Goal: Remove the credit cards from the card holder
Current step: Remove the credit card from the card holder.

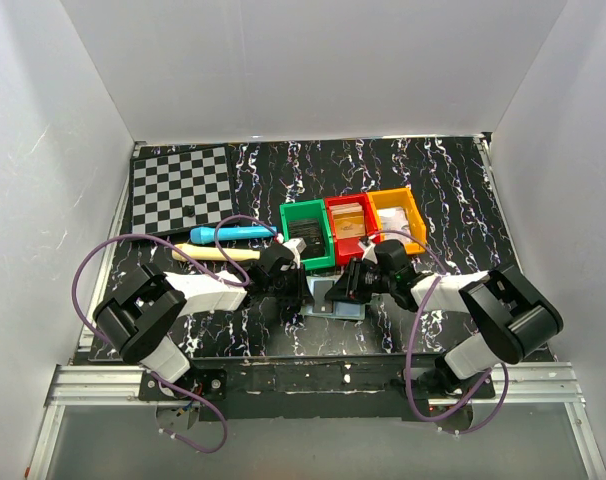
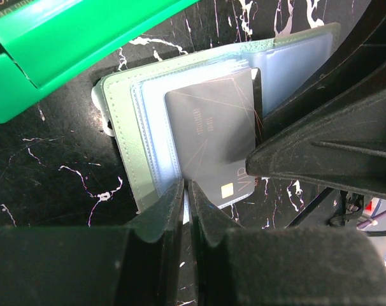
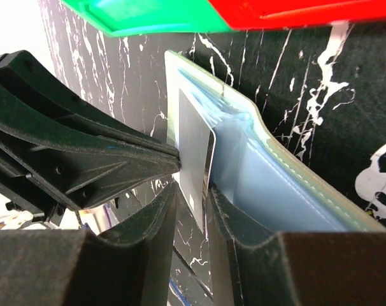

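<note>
1. The card holder (image 2: 126,127) is lying open on the table (image 2: 40,178) in the centre of the left wrist view, just below the green bin (image 2: 85,38). A dark credit card (image 2: 212,134) is sticking partway out of its pale-blue sleeve.
2. The left gripper (image 2: 186,213), at the bottom edge, is pinching what looks like the holder's near rim, jaws almost together, probably to stop it sliding.
3. The right gripper (image 3: 194,203) is straddling the card's free edge with a narrow gap; I cannot tell whether it is clamping.
</note>
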`<state>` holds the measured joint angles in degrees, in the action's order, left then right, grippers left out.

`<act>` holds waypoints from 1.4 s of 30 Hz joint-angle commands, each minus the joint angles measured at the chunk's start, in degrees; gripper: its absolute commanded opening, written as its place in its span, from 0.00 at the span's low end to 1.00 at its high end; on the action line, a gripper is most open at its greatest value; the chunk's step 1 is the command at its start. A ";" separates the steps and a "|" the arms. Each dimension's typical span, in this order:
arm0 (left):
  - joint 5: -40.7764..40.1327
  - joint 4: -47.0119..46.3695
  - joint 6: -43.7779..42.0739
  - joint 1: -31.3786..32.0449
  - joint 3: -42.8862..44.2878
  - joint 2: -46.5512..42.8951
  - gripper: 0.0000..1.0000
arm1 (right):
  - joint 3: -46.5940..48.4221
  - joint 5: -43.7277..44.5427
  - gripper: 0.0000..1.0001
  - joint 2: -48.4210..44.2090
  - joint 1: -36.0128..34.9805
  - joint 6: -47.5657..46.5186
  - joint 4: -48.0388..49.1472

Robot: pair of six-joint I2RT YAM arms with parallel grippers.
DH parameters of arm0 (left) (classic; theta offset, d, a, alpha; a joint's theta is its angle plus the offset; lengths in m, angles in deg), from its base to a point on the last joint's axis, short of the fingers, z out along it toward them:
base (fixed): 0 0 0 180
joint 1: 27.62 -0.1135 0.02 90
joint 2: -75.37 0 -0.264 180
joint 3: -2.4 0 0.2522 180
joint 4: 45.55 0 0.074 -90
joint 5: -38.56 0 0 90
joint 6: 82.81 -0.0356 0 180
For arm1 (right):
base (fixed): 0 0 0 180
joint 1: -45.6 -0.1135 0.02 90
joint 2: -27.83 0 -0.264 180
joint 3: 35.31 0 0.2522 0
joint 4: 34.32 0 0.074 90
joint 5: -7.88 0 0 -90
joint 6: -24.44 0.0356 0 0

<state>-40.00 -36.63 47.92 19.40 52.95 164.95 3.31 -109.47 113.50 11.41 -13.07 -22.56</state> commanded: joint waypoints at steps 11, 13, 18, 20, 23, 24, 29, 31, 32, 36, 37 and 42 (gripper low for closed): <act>1.74 -0.78 -0.56 0.35 -1.47 1.12 0.08 | -1.13 -8.33 0.36 4.07 -0.70 2.00 11.75; 1.92 -0.87 -0.56 0.35 -1.46 1.30 0.07 | -1.04 -8.33 0.37 4.16 -0.70 2.09 11.75; 1.57 -0.35 -0.48 0.35 -1.46 0.95 0.13 | -1.31 -8.33 0.37 3.63 -0.70 2.35 11.84; 0.87 0.09 -0.21 0.26 -1.55 0.51 0.16 | -1.66 -7.63 0.37 2.23 -0.70 2.18 11.05; 0.25 0.18 0.05 0.26 -1.99 -0.11 0.17 | -1.83 -6.75 0.37 0.29 -0.70 1.04 8.24; 0.16 0.18 0.14 0.26 -1.99 -0.11 0.17 | -1.83 -6.49 0.36 -0.23 -0.70 0.69 7.54; -0.10 0.36 0.14 0.26 -2.08 -0.28 0.18 | -2.01 -5.96 0.35 -1.38 -0.61 0.24 6.30; -0.19 0.36 0.23 0.26 -2.17 -0.46 0.17 | -2.10 -5.78 0.35 -1.56 -0.61 0.24 6.04; -0.28 0.36 0.23 0.26 -2.17 -0.37 0.17 | -2.19 -5.52 0.34 -1.82 -0.61 0.24 5.86; -0.45 0.45 0.31 0.17 -2.34 -0.46 0.14 | -2.36 -4.99 0.34 -2.70 -0.61 -0.11 4.89; -0.54 0.45 0.31 0.17 -2.43 -0.37 0.14 | -2.45 -4.90 0.34 -2.96 -0.61 -0.19 4.54; -0.46 0.36 0.58 -0.18 -2.78 -0.37 0.12 | -2.71 -4.46 0.34 -4.28 -0.52 -0.81 3.14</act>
<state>-38.84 -38.62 48.79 19.29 51.93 164.79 1.02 -113.85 111.49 11.23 -12.70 -19.76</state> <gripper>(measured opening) 0.129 0.338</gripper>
